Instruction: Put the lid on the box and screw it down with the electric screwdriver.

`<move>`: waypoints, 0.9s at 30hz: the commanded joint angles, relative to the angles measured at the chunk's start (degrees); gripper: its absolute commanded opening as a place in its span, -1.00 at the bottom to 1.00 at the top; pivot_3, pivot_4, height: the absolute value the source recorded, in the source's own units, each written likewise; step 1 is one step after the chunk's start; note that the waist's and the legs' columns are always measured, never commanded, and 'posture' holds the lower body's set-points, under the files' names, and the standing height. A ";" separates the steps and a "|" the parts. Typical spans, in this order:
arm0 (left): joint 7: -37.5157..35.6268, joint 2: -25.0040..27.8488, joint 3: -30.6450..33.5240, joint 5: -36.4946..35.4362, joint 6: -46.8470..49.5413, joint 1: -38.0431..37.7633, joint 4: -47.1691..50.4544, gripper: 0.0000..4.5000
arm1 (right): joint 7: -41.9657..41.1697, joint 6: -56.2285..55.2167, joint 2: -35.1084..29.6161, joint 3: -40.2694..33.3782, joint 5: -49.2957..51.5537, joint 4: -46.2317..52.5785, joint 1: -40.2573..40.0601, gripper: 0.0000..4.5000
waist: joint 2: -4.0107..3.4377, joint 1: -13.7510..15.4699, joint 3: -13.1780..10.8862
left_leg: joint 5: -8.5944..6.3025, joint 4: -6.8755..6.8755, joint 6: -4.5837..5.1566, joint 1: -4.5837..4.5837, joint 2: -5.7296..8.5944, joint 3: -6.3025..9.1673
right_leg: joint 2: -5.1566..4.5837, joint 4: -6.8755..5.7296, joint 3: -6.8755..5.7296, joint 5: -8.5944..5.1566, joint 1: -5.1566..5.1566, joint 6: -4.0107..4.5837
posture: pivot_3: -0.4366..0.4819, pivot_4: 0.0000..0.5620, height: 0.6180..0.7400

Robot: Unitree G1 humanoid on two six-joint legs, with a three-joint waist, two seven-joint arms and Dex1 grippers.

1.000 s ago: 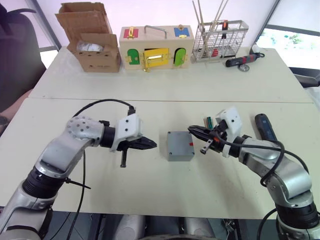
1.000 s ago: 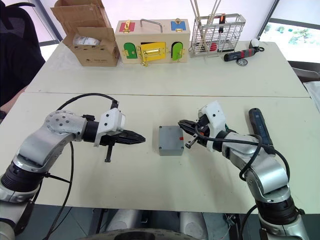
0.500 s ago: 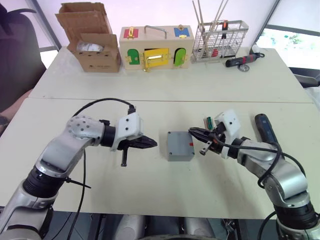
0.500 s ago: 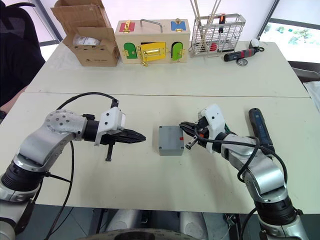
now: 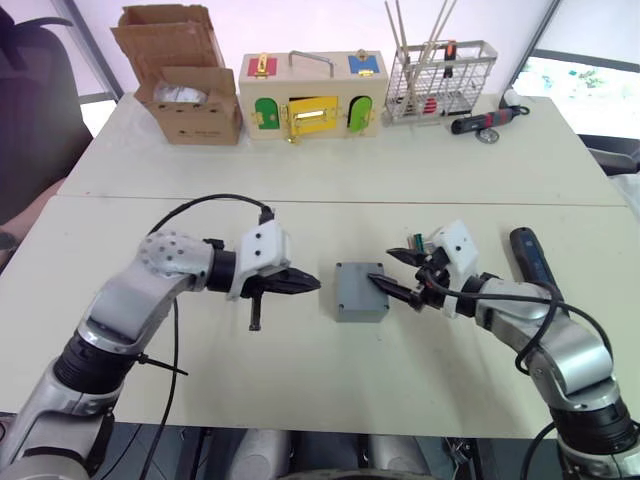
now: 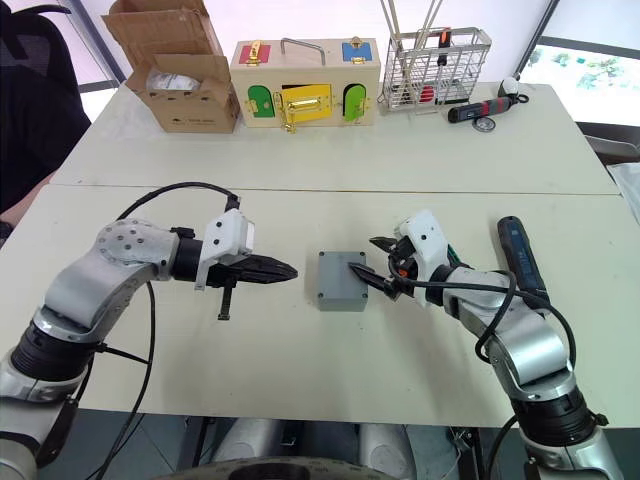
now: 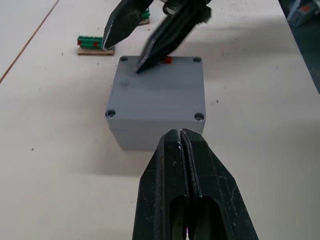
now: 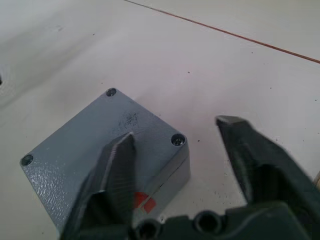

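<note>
Resting on the table (image 5: 300,370), the grey box (image 5: 362,291) sits between the two pincers with the lid (image 7: 157,89) already on top — the seam between them is hard to make out. The right gripper (image 5: 396,271) stands spread wide at the box's near edge, one finger (image 8: 111,172) over the lid, the other (image 8: 257,160) beyond the box's side; the finger over the lid partly hides the red mark (image 8: 141,201). The left gripper (image 5: 313,285) is pressed closed, empty, just short of the box's opposite side. The electric screwdriver (image 5: 531,255) lies beyond the right arm — its bit end hidden behind it.
</note>
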State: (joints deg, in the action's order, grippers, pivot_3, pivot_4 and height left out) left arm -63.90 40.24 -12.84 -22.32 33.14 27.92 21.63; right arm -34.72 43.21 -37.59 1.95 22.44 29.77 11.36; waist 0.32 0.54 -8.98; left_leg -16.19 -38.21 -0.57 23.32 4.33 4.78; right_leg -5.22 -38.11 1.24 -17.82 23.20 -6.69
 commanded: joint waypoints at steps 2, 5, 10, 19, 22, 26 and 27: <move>0.72 -1.16 1.24 -1.53 -0.57 0.82 1.03 -1.00 | -0.94 2.75 -2.51 -6.60 3.30 0.09 4.33 0.99 | 0.00 -0.04 0.00 | 0.00 0.00 0.00 0.00 0.00 0.00 | 0.00 0.00 0.00 0.00 0.00 0.00 | -0.05 -0.47 1.00; 1.02 -2.05 1.31 -2.20 -1.57 -0.96 2.25 -1.00 | -1.70 15.98 -11.17 -20.35 10.82 -7.19 16.31 0.99 | -0.20 0.10 -0.12 | 0.00 -0.07 0.00 0.01 0.04 -0.09 | -0.04 -0.01 0.05 0.00 0.00 0.01 | -0.05 -0.47 1.00; 4.59 -6.14 1.68 -5.69 -0.08 -3.17 7.67 -1.00 | -13.57 25.66 -32.36 -20.51 11.05 -27.37 17.71 0.99 | -0.02 1.11 -0.03 | -0.08 0.11 0.11 0.02 0.01 0.11 | -0.17 0.16 -0.05 0.00 -0.09 0.02 | -0.05 -0.47 1.00; 7.60 -8.95 -1.33 -5.70 -0.78 -5.05 11.29 -1.00 | -34.55 26.03 -42.24 11.28 -0.82 -49.85 30.23 0.99 | -0.56 -1.67 -0.03 | -0.28 0.00 0.49 -0.09 -0.03 -0.40 | -0.22 0.08 0.13 0.00 -0.06 0.01 | -0.05 -0.47 1.00; 8.95 -8.69 -1.77 -5.31 -0.58 -6.12 12.66 -1.00 | -38.50 23.46 -40.89 18.19 -6.60 -53.90 34.10 0.99 | -0.57 -1.42 -0.04 | -0.28 0.07 0.48 -0.06 -0.08 -0.38 | -0.15 0.09 0.15 -0.01 0.03 0.00 | -0.05 -0.47 1.00; 10.97 -7.92 -2.24 -4.05 -0.35 -7.32 13.98 -1.00 | -41.04 20.41 -37.17 23.82 -12.76 -60.50 37.53 0.99 | -0.56 -0.94 -0.05 | -0.14 0.03 0.24 0.01 -0.04 -0.38 | -0.21 0.11 0.14 -0.01 0.08 0.00 | -0.05 -0.47 1.00; 11.26 -7.38 -2.34 -3.41 -0.47 -7.70 14.15 -1.00 | -41.30 20.06 -35.66 24.38 -13.92 -62.97 38.95 0.99 | -0.55 -0.95 -0.05 | -0.13 0.00 0.22 0.01 -0.02 -0.36 | -0.22 0.12 0.12 -0.01 0.06 0.00 | -0.05 -0.47 1.00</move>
State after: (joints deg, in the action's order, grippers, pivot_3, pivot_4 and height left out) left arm -53.33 32.32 -15.06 -26.46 33.26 20.27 33.48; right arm -75.24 64.29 -73.77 25.92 11.00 -30.26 48.25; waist -0.23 -0.41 -9.04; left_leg -16.32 -38.22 -0.37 23.34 4.32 4.41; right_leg -5.45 -37.98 1.37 -17.83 23.25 -6.69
